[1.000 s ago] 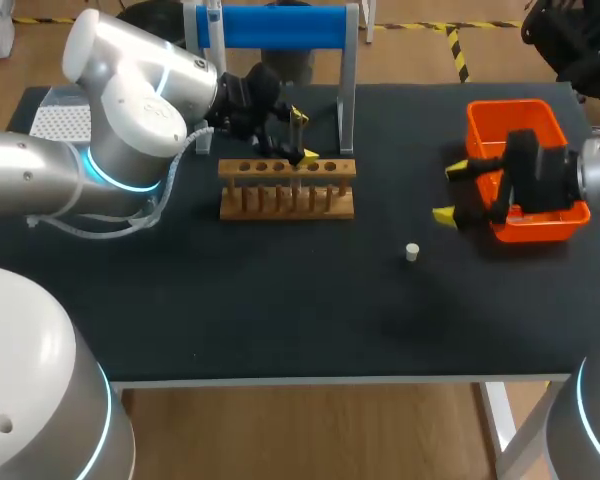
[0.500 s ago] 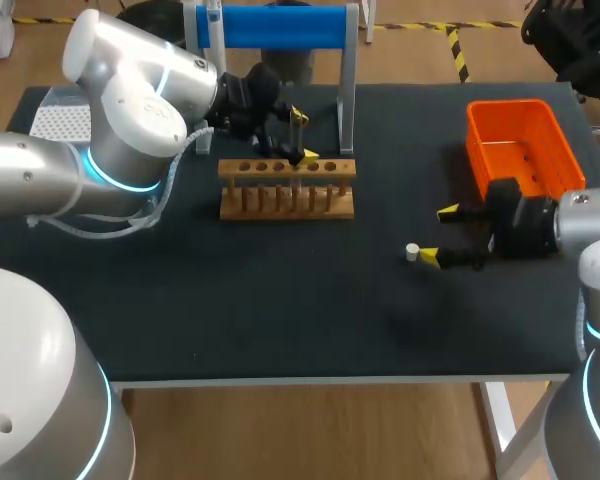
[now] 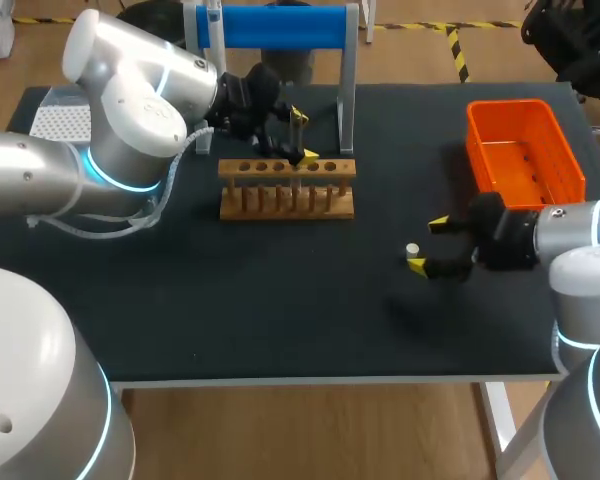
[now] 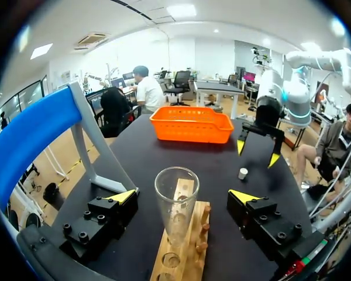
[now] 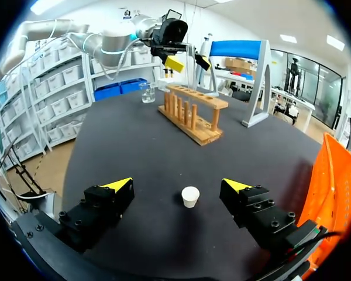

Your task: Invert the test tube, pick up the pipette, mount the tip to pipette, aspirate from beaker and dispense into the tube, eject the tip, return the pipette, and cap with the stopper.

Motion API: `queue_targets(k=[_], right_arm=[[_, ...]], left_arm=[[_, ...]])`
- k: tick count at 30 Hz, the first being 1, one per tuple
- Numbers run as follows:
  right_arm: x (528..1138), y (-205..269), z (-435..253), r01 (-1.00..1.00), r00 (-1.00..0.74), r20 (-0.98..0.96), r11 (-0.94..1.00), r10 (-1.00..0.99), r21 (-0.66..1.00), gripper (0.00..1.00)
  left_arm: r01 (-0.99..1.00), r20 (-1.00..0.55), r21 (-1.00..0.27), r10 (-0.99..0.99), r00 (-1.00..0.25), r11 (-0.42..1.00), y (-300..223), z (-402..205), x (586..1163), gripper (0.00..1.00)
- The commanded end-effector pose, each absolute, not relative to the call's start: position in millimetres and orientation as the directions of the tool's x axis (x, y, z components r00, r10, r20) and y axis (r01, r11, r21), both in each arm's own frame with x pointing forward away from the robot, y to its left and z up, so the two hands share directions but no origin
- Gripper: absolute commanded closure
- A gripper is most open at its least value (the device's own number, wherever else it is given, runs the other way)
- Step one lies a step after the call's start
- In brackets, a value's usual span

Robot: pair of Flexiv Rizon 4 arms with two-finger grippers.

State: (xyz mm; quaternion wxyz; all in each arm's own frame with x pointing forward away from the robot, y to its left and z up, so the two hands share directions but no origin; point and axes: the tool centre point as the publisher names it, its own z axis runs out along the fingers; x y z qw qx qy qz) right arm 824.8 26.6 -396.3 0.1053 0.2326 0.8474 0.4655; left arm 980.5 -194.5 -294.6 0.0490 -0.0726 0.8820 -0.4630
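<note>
Your right pincer (image 3: 428,244) stands wide, the white stopper (image 3: 412,250) just ahead between its fingers: centre on the stopper, sink toward the surface (image 3: 280,290), close squarely.

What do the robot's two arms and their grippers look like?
The left arm and right arm are rounded, glossy white and silver-grey, with glowing light-blue rings at joints. A thin pale cable loops beside the left one. The left gripper and right gripper are black and blocky, with wedge-shaped bright yellow fingertips.
</note>
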Motion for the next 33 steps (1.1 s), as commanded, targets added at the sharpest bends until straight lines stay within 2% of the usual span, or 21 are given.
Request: queue_targets(k=[1,10,26,33], right_arm=[[830.3,33.9,-406.0,0.300,-0.865,0.036,0.460,0.500,0.836,0.00],[834.6,36.0,-416.4,0.323,-0.853,0.041,0.464,0.521,0.824,0.05],[838.0,35.8,-426.0,0.344,-0.844,0.052,0.465,0.533,0.816,0.31],[839.0,35.8,-427.1,0.349,-0.842,0.054,0.466,0.537,0.813,0.39]], left_arm=[[-0.083,-0.018,-0.823,-0.171,-0.985,0.562,-194.1,-294.3,981.0,0.00],[-0.083,-0.018,-0.823,-0.171,-0.985,0.562,-194.1,-294.3,981.0,0.00],[-0.083,-0.018,-0.823,-0.171,-0.985,0.562,-194.1,-294.3,981.0,0.00],[-0.083,-0.018,-0.823,-0.171,-0.985,0.562,-194.1,-294.3,981.0,0.00]])
